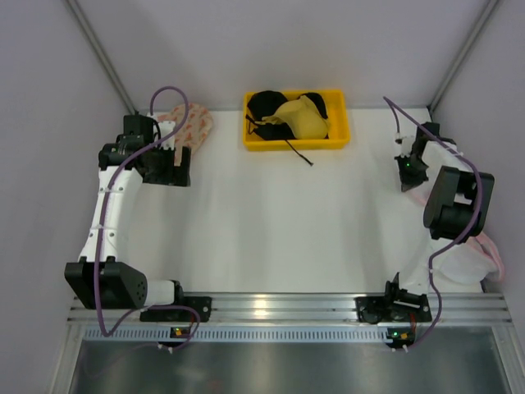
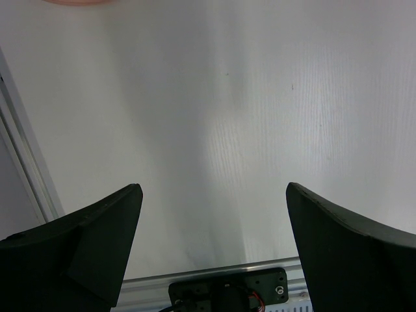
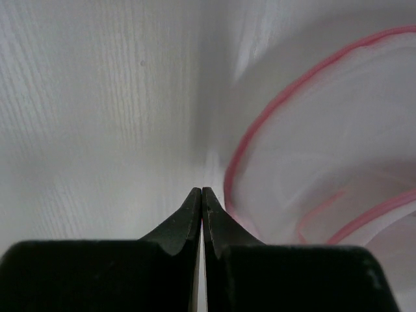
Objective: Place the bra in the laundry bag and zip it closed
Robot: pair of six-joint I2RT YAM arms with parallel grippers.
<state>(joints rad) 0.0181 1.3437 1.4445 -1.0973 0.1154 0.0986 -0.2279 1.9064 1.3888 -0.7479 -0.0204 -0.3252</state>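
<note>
Top external view, over a white worktop [image 1: 271, 230]: mustard-yellow bra [image 1: 305, 120] heaped in a yellow bin [image 1: 295, 145] at the far middle, lying across black bras [image 1: 264, 105], one black strap [image 1: 300, 154] trailing over the near rim onto the worktop. At the right edge, laundry bag [image 1: 463, 261], white mesh with a pink rim, partly hidden beneath the right arm and well apart from the bin. At the far left, pinkish bag [image 1: 195, 125] with orange-red marks, behind the left arm. Left wrist view: left fingers [image 2: 97, 240] spread wide above the worktop, holding nothing. Right wrist view: right fingers [image 3: 185, 221] pressed together, tips just beside the pink rim; cannot tell whether any mesh is caught between.
</note>
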